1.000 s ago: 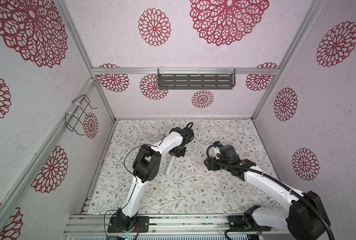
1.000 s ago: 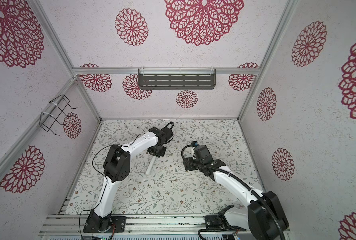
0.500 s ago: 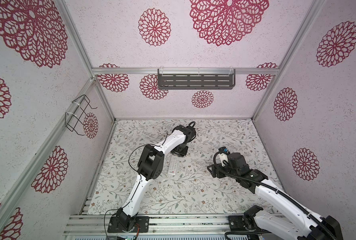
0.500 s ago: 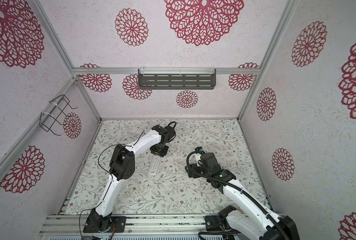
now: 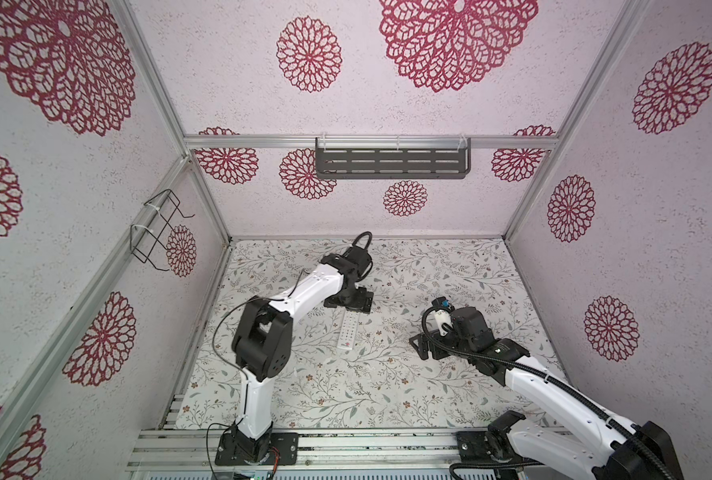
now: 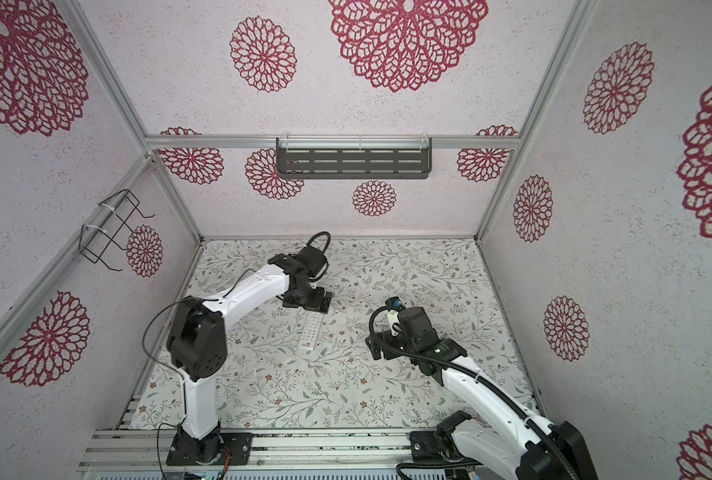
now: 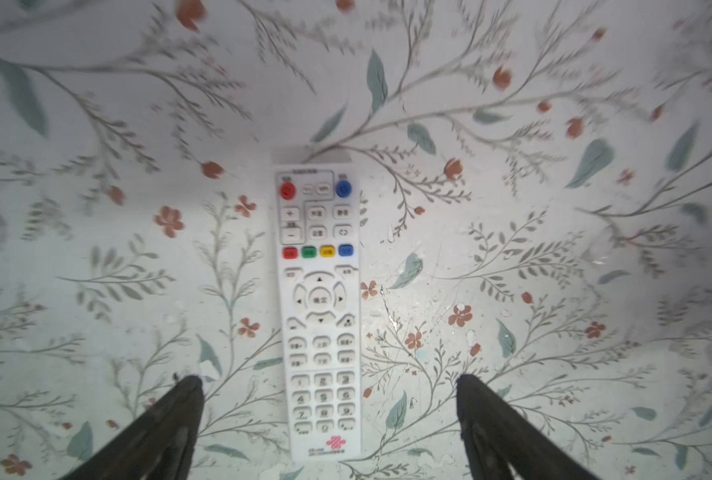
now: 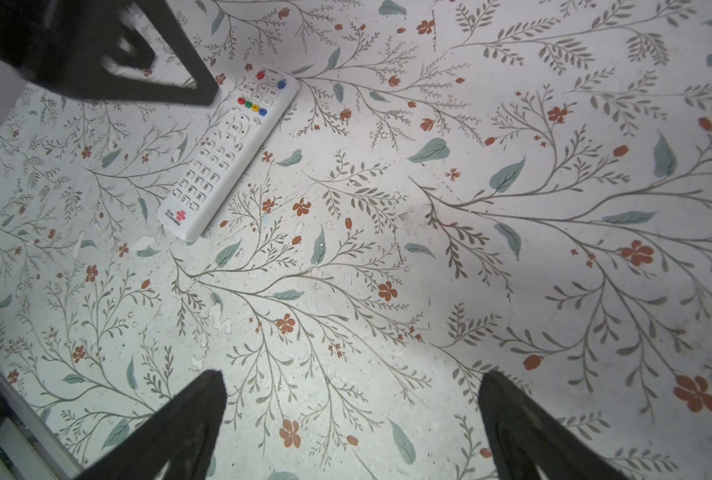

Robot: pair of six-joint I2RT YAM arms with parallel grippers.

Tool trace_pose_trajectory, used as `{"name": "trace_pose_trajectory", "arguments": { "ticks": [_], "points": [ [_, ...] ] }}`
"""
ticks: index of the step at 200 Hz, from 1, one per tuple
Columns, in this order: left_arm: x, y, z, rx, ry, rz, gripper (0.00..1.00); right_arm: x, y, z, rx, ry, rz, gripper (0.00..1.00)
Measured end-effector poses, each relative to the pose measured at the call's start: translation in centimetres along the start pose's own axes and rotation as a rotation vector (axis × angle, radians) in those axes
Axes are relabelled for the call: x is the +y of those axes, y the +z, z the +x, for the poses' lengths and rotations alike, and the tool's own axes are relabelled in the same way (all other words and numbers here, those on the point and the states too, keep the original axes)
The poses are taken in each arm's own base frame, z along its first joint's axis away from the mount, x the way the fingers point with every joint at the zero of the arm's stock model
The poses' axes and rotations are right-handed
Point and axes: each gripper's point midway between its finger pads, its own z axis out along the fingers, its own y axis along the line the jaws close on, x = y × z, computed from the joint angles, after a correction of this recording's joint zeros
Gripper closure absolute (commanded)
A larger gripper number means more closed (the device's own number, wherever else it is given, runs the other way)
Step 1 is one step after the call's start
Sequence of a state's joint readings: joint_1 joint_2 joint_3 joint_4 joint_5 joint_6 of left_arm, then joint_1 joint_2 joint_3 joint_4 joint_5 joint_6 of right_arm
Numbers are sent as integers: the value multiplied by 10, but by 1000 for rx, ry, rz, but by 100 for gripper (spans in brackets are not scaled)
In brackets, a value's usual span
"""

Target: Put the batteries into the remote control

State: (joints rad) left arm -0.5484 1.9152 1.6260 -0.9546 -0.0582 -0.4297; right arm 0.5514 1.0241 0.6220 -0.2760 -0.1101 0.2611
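Remote control [image 7: 320,307], seemingly beneath left tool [image 7: 328,379]

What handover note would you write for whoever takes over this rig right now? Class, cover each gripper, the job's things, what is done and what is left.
Left gripper: open, empty, above the remote control, not touching it.
Right gripper: open, empty, over bare table mat.
The remote control lies flat on the mat, buttons up; its back is hidden.
Batteries: none visible in any view.
Done: cannot tell whether they are loaded.
Left: probably turn the remote over and check; load them if missing.
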Motion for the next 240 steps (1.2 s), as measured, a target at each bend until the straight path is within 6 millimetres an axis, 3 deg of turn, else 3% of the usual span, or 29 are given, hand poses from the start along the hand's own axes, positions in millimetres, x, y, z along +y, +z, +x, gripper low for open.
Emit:
{"name": "trace_pose_trajectory", "arguments": {
  "ticks": [22, 42, 57, 70, 91, 102, 115, 141, 160, 205, 240],
  "points": [
    [53, -49, -27, -231, -87, -63, 3, -14, 10, -5, -9, -32, 82, 1],
    [116, -70, -35, -391, -195, -168, 3, -30, 14, -14, -41, -81, 177, 1],
    [162, -66, -25, -458, -270, -255, 3, -42, 14, -25, -83, -119, 256, 1],
    [204, -53, -4, -490, -318, -355, 3, -54, 12, -38, -133, -163, 338, 1],
    [242, -28, 33, -497, -340, -474, 3, -73, 12, -57, -234, -230, 472, 1],
    [254, -20, 47, -483, -358, -499, 3, -87, 15, -57, -262, -267, 544, 1],
    [264, -20, 48, -507, -384, -497, 3, -106, 22, -49, -263, -298, 620, 1],
    [282, -44, 34, -631, -437, -497, 3, -147, 34, -24, -237, -300, 721, 1],
    [284, -57, 34, -724, -442, -495, 3, -161, 35, -19, -269, -283, 742, 1],
    [290, -27, 66, -737, -427, -494, 2, -172, 19, -41, -450, -267, 760, 1],
    [294, -40, 57, -875, -406, -494, 3, -202, -7, -39, -555, -146, 765, 1]
  ]
}}
